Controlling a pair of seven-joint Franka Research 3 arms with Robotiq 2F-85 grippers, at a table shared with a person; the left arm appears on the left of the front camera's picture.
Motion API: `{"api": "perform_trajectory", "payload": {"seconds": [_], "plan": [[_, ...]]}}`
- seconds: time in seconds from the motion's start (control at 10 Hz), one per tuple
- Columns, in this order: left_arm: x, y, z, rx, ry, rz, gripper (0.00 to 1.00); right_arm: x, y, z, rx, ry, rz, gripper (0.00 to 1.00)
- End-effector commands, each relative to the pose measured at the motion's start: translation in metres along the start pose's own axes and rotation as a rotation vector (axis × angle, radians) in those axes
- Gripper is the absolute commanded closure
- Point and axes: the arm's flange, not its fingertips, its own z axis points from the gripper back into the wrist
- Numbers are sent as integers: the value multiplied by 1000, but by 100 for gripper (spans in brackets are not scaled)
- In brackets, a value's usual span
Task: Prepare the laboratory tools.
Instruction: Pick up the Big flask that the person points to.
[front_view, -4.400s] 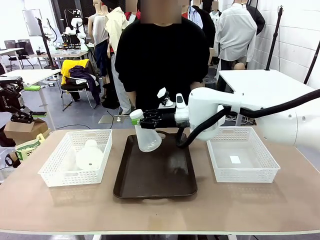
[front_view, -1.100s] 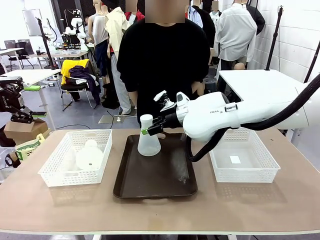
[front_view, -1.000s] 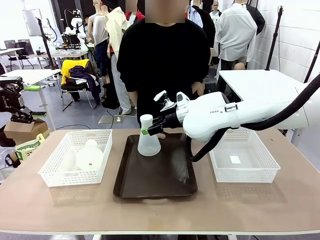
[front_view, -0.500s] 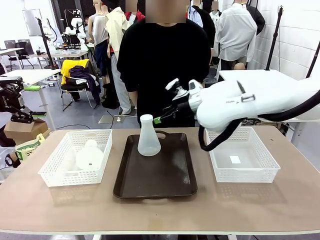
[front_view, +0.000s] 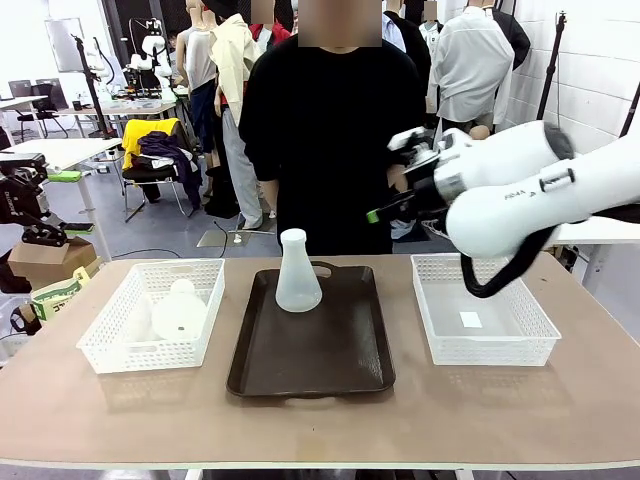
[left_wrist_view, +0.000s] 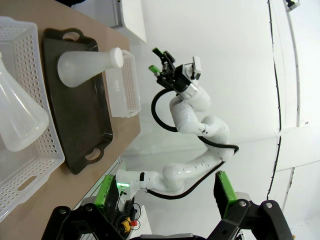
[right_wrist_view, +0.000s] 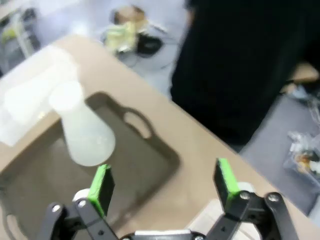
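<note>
Upright on the far end of the dark brown tray, mid-surface and nearer the far edge: one frosted conical flask, neck up, touched by nothing. Lying over in the white lattice basket toward the left edge of the surface: the second flask. Toward the right edge, another lattice basket, a small white slip on its floor.

Right claw released, fingers wide apart with nothing between them, raised above the far edge between tray and right-hand basket. Frosted conical flask lower down and off toward the left edge from it, well apart. Through the right wrist camera, same flask beyond one green pad, outside the gap.

Left claw likewise released and bare, high off the surface, well apart from both flasks. Beyond the far edge, a person in black.
</note>
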Motion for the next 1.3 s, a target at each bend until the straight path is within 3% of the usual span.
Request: {"api": "perform_trajectory", "payload": {"seconds": [0.0, 0.4, 0.8, 0.9, 1.2], "plan": [[0, -2, 1, -2, -1, -4, 0, -3, 15, 71, -213, -2, -110, 0], [0, -2, 1, -2, -1, -4, 0, -46, -3, 122, -357, -48, -291, 0], [0, -2, 1, -2, -1, -4, 0, -52, -15, 132, -388, -157, -349, 0], [0, -2, 1, -2, -1, -4, 0, -67, -54, 75, -360, 0, -326, 0], [0, -2, 1, -2, -1, -4, 0, -67, -54, 75, -360, 0, -326, 0]]}}
